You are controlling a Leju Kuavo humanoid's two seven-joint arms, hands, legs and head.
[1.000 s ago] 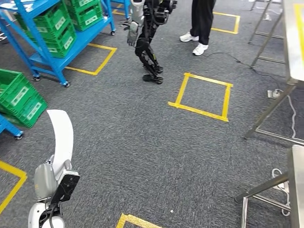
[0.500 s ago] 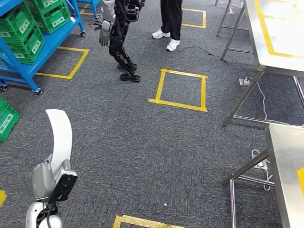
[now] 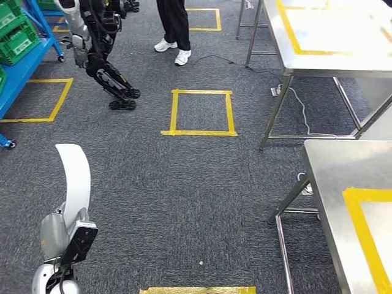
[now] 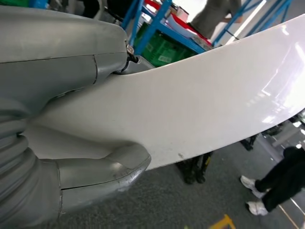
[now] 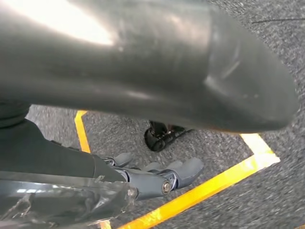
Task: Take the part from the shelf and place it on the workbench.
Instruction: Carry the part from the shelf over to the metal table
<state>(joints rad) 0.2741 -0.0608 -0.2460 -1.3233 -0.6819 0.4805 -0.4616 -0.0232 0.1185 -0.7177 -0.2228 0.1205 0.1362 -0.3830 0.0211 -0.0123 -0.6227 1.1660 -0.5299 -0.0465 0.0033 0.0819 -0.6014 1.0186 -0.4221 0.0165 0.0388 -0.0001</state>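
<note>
The left robot hand (image 4: 68, 143) grips one end of the long, curved, glossy white plastic part (image 4: 201, 105), its thick grey thumb pressed against one face and its fingers against the other; in the head view the same white part (image 3: 74, 180) rises from the left robot hand (image 3: 62, 236) at the lower left, arching above the dark grey carpet floor (image 3: 176, 202); it is well apart from the shiny steel workbench surface with yellow tape lines (image 3: 342, 184) at the lower right. A second steel surface (image 3: 323, 43) stands further off at the upper right. The right robot hand (image 5: 158, 176) hangs over the carpet near a yellow tape line (image 5: 212, 188), its fingers stretched out and apparently holding nothing, though part of it is hidden. A yellow tape square (image 3: 201, 112) marks the floor ahead; beyond it stand another dark-legged humanoid robot (image 3: 99, 55) and a person in dark trousers and white shoes (image 3: 174, 27); a blue metal shelf with green plastic crates (image 3: 18, 43) sits at the far left.
</note>
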